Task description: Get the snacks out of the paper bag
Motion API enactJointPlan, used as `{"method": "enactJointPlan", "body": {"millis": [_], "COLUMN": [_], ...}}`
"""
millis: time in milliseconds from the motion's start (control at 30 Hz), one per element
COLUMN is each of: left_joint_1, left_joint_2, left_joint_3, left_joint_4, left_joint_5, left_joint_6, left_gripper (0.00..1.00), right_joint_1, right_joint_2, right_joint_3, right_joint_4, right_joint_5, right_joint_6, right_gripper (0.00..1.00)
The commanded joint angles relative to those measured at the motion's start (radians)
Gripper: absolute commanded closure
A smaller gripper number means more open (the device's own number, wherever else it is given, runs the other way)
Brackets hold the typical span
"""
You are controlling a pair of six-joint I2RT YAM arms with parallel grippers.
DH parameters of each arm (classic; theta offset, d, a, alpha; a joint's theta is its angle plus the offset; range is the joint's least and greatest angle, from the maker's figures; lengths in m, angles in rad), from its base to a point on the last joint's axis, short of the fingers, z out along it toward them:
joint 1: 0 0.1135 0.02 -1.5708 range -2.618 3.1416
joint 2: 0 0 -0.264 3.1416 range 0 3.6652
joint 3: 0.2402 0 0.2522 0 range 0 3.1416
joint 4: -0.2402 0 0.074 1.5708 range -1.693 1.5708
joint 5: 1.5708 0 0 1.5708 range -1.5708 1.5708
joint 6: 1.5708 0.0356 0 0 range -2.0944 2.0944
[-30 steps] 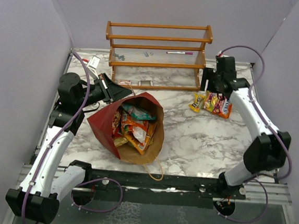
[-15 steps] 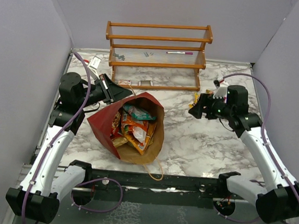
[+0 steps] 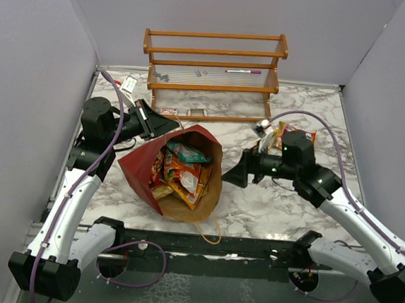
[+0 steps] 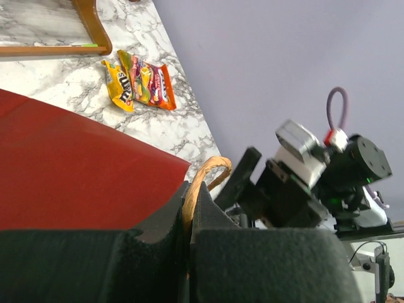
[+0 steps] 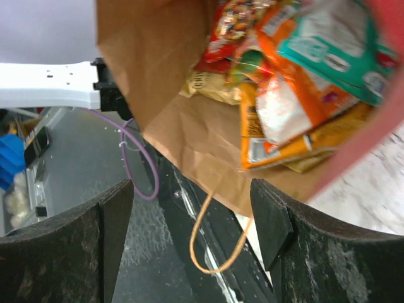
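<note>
The paper bag point(image 3: 138, 168) lies on its side, dark red outside, its kraft brown mouth point(image 3: 210, 187) facing the near right. Several snacks point(image 3: 182, 169) lie inside, mostly orange, one teal point(image 3: 187, 152). My left gripper point(image 3: 170, 126) is shut on the bag's far twine handle point(image 4: 203, 180) at the red wall point(image 4: 76, 183). My right gripper point(image 3: 233, 175) is open and empty just right of the bag mouth. Its view looks into the bag point(image 5: 158, 63) at the teal packet point(image 5: 334, 50) and orange packets point(image 5: 278, 120). Two packets point(image 4: 140, 79) lie on the table, partly behind the right arm point(image 3: 293, 135).
A wooden rack point(image 3: 213, 74) holding small items stands at the back. The bag's near handle point(image 3: 214, 232) hangs over the table's front rail point(image 3: 251, 249). It also shows between my right fingers point(image 5: 214, 246).
My right arm has swung from the packets at the back right, left and nearer, to the bag's mouth. The left arm and the bag have not moved.
</note>
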Motion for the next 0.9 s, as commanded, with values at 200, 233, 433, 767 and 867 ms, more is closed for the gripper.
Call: {"method": "enactJointPlan", "body": {"millis": [200,233,433,767,867], "left_joint_1": [0.003,0.003,0.003,0.002,0.003], "left_joint_2": [0.003,0.004,0.003,-0.009,-0.014], "left_joint_3": [0.042,0.041,0.032,0.012,0.010], "left_joint_4": [-0.022,-0.021,-0.012,0.013,0.011], "left_joint_5": [-0.021,-0.022,-0.016,-0.001,-0.002], "left_joint_6": [0.023,0.021,0.019,-0.006,-0.007], "left_gripper": [1.00,1.00,1.00,1.00,1.00], "right_joint_1": [0.365,0.366,0.368,0.368,0.366], "right_joint_2": [0.229,0.263,0.359,0.492,0.544], "right_joint_3": [0.136,0.168,0.160,0.017,0.003], "right_joint_4": [0.142,0.115,0.237,0.646,0.752], "right_joint_5": [0.434,0.467,0.561,0.771,0.834], "right_joint_6": [-0.351,-0.395,-0.708,-1.058,-1.087], "right_gripper": [0.26,0.26,0.25,0.31,0.32]}}
